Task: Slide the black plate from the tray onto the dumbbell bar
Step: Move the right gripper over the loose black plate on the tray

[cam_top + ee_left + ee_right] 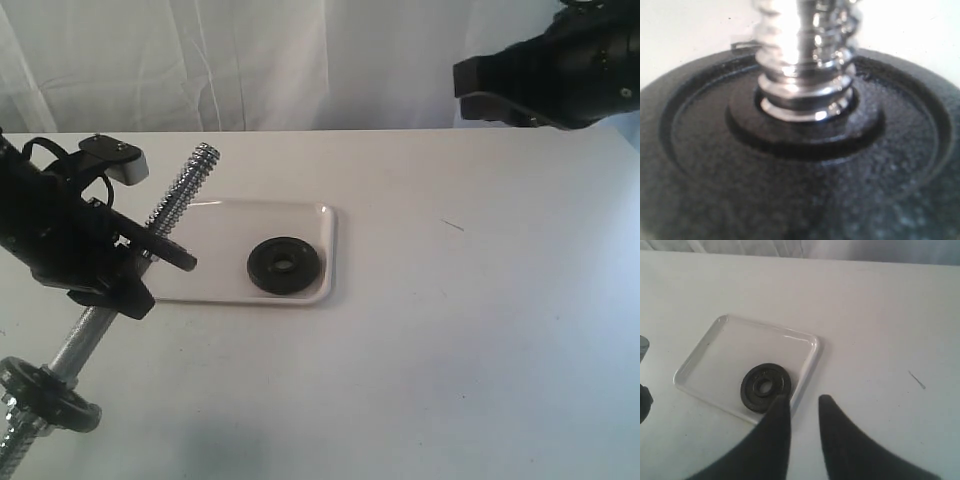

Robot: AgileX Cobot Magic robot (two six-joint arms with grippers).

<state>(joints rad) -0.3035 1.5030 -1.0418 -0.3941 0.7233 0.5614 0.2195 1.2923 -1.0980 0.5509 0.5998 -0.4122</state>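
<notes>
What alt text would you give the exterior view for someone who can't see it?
The left arm holds a black plate threaded on a slanting chrome bar. A second disc lies in a white tray; a third disc sits at the bar's near end. The right arm hovers high, empty.

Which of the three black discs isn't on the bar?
The loose disc lying flat in the white tray. The upper disc and the lower disc are both threaded onto the dumbbell bar.
</notes>
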